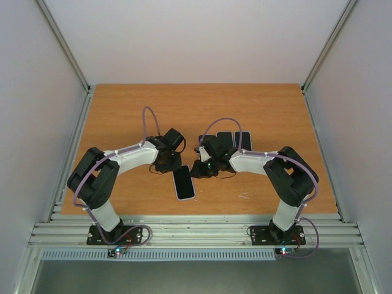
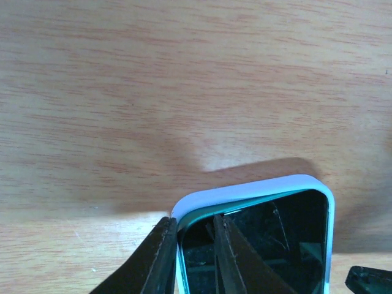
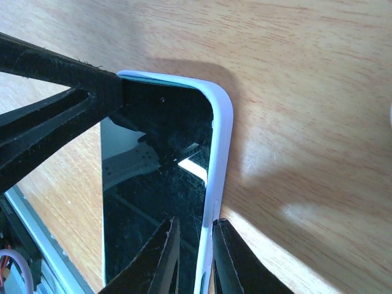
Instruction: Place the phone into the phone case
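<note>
From above, the phone (image 1: 184,182) lies in its case (image 1: 185,198) on the table (image 1: 122,110), toward the near edge. Left wrist: the left gripper (image 2: 193,223) pinches the case's corner rim. A teal edge shows there, so the corner likely needs even downward pressure. Right wrist: the right gripper (image 3: 196,225) pinches the side rim, best just steadying.

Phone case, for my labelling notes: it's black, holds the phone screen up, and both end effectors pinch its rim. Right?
No: the phone case is pale lavender, not black, as the right wrist view shows. It does hold the phone screen up, and the left end effector and right end effector pinch its rim.
</note>
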Robot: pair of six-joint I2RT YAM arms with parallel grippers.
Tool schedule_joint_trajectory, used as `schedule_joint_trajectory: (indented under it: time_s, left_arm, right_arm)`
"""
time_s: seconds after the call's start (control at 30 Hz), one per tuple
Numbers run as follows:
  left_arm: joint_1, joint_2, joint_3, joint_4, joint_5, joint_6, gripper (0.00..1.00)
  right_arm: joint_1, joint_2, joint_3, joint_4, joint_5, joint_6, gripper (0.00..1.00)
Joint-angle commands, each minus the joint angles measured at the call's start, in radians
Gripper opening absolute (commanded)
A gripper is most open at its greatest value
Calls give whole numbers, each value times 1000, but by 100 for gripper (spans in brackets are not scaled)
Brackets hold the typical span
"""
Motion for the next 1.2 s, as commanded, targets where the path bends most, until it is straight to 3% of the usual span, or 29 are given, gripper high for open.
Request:
schedule_joint_trajectory:
  time_s: [0.0,0.43,0.9,1.17]
  left_arm:
    - [30,51,-83,-108,59,25,19]
    - [60,-42,-160,-108,86,4,19]
    - [65,58,-170,-64,87,11,14]
    - [113,-156,-243,-5,120,-61,33]
  right_arm:
    - [5,-37,-19,-7,5,-15,18]
    - [5,-62,-38,-3,-4,-14,18]
    - [5,-67,-42,-1,-8,-12,18]
    - [14,-76,-22,-48,16,-40,20]
